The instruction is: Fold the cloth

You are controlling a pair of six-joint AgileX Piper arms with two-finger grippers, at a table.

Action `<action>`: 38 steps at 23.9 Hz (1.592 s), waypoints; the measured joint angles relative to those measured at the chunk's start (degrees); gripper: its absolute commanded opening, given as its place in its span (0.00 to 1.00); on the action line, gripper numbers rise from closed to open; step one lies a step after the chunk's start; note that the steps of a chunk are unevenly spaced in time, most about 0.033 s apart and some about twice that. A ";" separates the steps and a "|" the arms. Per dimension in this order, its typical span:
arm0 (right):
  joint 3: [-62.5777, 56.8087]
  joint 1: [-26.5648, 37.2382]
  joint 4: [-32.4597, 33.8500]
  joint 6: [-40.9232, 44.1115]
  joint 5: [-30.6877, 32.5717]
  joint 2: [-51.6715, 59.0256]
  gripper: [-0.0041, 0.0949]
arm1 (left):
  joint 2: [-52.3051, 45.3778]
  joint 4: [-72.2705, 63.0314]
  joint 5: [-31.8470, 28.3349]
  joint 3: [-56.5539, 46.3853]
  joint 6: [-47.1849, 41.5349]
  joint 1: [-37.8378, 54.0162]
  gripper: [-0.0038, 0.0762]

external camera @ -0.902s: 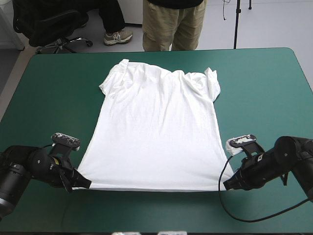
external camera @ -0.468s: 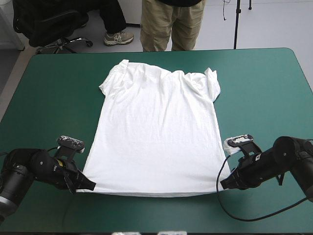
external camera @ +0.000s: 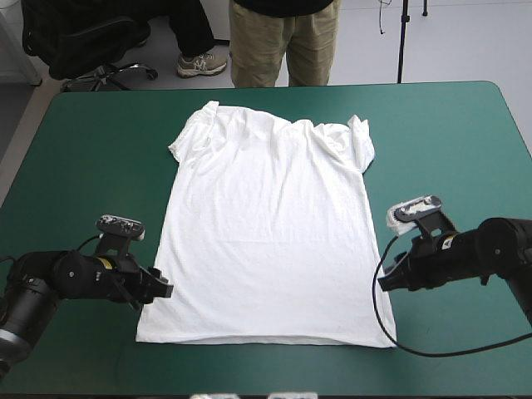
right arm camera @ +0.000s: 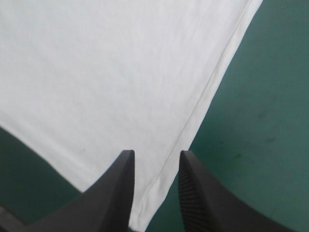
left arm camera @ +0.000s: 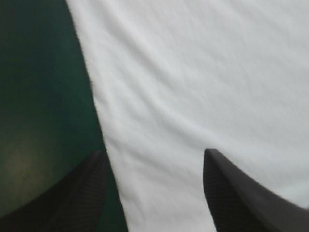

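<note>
High view, flat T-shirt (external camera: 266, 224), side edges between parted jaws, teal-green cover (external camera: 100, 141) around.

The white T-shirt (external camera: 266, 233) lies spread flat on the teal-green tabletop (external camera: 100, 150), collar toward twelve o'clock, hem toward six. The left claw (external camera: 162, 289) sits at its eight o'clock edge, the right claw (external camera: 384, 281) at four o'clock.

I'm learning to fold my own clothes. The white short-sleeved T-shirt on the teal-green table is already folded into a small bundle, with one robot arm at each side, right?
Not quite. The white short-sleeved T-shirt is not folded: it lies spread flat on the teal-green table cover, as the high view shows. The left arm and right arm are at its sides.
</note>
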State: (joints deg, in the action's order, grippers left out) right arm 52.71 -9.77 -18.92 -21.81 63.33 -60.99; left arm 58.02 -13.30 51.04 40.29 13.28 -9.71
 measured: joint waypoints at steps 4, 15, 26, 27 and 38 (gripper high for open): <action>4.80 0.00 -0.04 0.17 -1.90 -2.94 0.36 | 7.39 3.12 -7.24 2.20 -5.57 1.11 0.60; 8.47 0.00 -3.16 -2.88 -6.95 -12.67 0.36 | 43.66 -1.59 -10.00 34.06 -0.44 6.39 0.59; 8.77 0.00 -3.90 -3.28 -9.42 -13.29 0.36 | 52.94 0.53 -9.83 40.70 4.51 3.02 0.03; 8.83 0.00 -3.90 -3.28 -9.87 -13.46 0.36 | 53.00 1.40 -10.01 40.80 4.64 3.02 0.03; 14.54 0.00 -0.73 -4.77 -14.02 -25.06 0.63 | 53.10 1.88 -9.81 40.94 4.70 2.97 0.03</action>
State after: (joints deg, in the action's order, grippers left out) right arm 67.26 -9.77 -19.65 -26.58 49.31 -86.05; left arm 111.12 -11.42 41.23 81.23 17.99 -6.73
